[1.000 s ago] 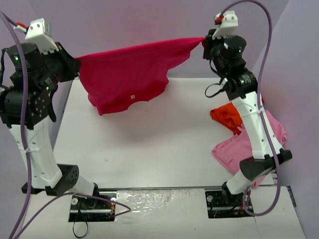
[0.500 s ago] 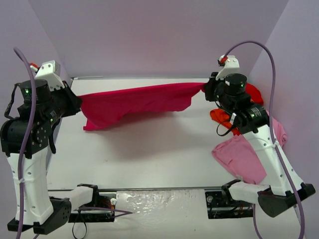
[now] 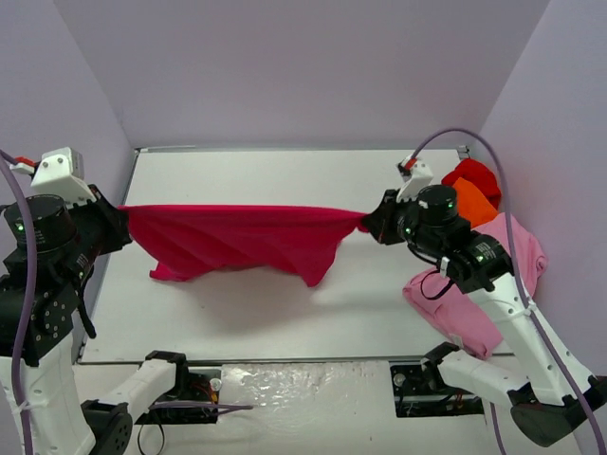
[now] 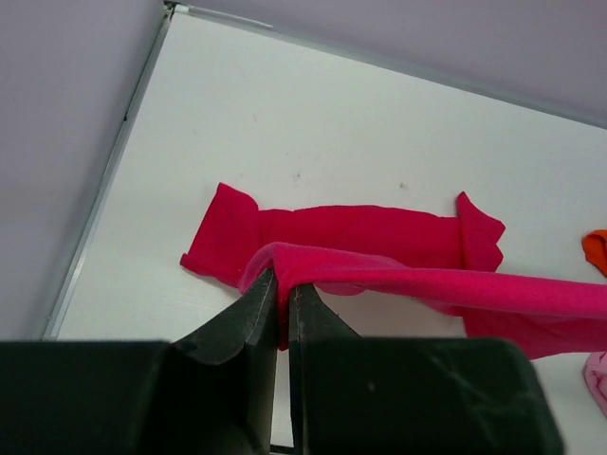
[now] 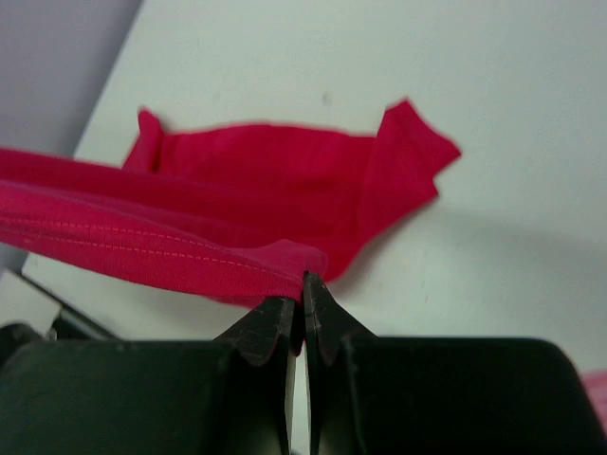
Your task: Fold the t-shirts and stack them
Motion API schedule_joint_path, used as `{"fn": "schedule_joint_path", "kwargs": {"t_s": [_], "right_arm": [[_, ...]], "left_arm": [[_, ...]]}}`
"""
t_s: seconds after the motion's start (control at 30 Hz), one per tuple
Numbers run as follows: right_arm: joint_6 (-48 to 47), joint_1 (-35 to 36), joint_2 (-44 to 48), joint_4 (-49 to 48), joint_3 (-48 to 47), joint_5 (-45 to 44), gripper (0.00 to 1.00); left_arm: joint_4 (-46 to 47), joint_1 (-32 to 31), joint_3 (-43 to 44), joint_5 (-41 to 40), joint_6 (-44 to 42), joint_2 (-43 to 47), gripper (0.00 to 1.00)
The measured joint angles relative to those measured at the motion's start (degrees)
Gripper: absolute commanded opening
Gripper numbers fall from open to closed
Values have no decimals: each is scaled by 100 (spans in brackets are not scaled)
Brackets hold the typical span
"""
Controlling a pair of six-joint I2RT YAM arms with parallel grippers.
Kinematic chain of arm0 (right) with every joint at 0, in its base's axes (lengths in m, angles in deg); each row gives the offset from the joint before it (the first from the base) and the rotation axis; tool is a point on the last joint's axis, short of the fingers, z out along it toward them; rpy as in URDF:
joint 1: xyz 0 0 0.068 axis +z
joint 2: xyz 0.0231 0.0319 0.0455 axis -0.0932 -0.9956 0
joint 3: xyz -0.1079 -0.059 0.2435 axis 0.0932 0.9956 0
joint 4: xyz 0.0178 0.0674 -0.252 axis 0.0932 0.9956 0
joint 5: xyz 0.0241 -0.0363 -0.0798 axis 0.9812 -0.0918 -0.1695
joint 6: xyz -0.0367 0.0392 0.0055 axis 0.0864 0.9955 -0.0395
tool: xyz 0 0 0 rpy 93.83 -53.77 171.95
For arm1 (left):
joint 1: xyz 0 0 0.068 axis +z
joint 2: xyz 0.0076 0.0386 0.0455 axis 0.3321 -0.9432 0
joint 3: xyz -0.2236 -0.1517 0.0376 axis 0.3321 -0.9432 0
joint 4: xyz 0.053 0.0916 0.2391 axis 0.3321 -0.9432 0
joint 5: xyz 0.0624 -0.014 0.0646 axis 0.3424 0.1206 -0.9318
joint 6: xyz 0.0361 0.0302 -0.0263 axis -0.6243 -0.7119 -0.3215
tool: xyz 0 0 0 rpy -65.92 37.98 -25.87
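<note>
My left tool (image 3: 121, 220) and right tool (image 3: 370, 224) are each clamped tight on one end of the raspberry-red t-shirt (image 3: 237, 237). It is stretched between them, its lower part lying on the bench (image 3: 285, 180). The pale pink t-shirt (image 3: 517, 254), orange t-shirt (image 3: 471, 201) and bright red t-shirt (image 3: 474, 173) sit at the right edge.

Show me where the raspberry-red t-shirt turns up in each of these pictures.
Top external: the raspberry-red t-shirt is stretched left to right across the middle.
Left wrist: centre and right, its edge pinched in the left gripper.
Right wrist: left and centre, its edge pinched in the right gripper.
Shared landmark: the white table under it, seen in all three views.
</note>
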Motion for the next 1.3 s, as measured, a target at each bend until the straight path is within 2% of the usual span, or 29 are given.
{"fn": "schedule_joint_path", "kwargs": {"t_s": [0.13,0.4,0.53,0.57,0.6,0.63,0.73,0.97,1.0,1.07,1.2,1.27,1.3], "right_arm": [[405,376,161,373,690,122,0],[810,394,817,1078,758,184,0],[892,377,968,1280,948,450,52],[907,371,989,1340,1030,514,60],[924,368,999,1386,1119,530,66],[944,365,1010,1447,1202,520,69],[977,347,986,1639,1316,282,69],[872,337,432,1274,1114,-458,58],[874,334,194,1093,1111,-517,58],[858,304,-409,650,1111,-528,57],[808,256,-1911,-352,1092,-379,48],[758,250,-2637,-666,996,-275,46],[719,253,-3039,-787,867,-235,46]], "left_arm": [[-142,4,-348,-99,22,259,0],[-369,29,-1620,53,272,738,3],[-426,55,-1968,62,374,837,79],[-429,66,-2036,36,391,865,91],[-422,73,-2077,-16,415,918,97],[-411,76,-2111,-74,444,975,97],[-373,99,-2169,-181,495,1145,97],[-176,103,-2263,-245,496,1342,96],[-90,103,-2341,-212,495,1309,88],[127,103,-2582,-131,483,1227,64],[639,103,-3254,165,475,914,45],[919,103,-3547,370,482,623,24],[1075,103,-3653,463,502,473,8]]}}
